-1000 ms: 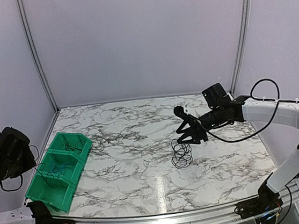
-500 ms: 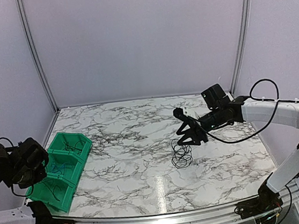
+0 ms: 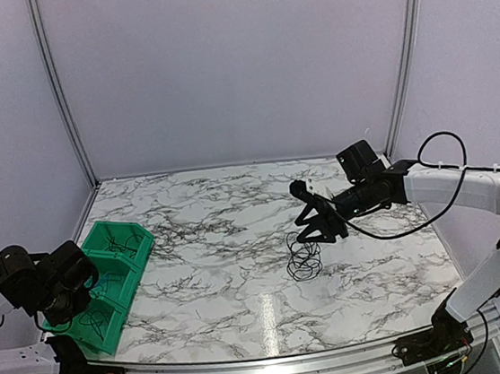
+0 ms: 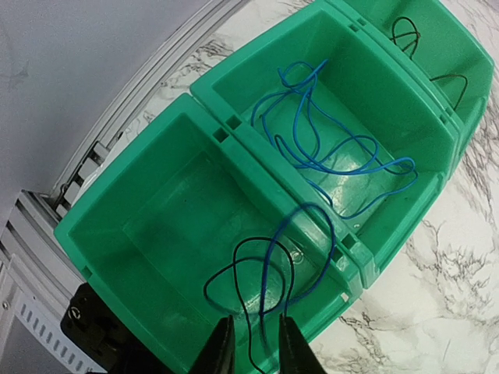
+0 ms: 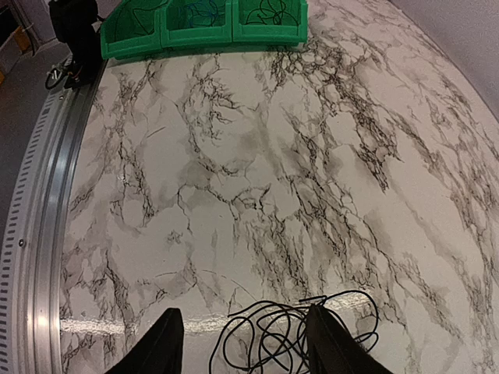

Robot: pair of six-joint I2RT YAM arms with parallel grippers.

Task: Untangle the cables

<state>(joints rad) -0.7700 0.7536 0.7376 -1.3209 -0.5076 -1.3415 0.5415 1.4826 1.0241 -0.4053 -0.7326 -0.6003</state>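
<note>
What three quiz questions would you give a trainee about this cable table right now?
1. True or false: the right hand is open above the black tangle on the table.
2. Which compartment of the green bin holds the loose blue cable? A nearest the arms, B middle, C farthest.
3. Fill in: the left hand releases blue and black strands over the ____ compartment.
Key: 1 true; 2 B; 3 nearest.

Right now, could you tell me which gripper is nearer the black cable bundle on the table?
Right. The right gripper hangs open just above the cable bundle; the left gripper is far off, releasing two thin wires over the green bins.
</note>
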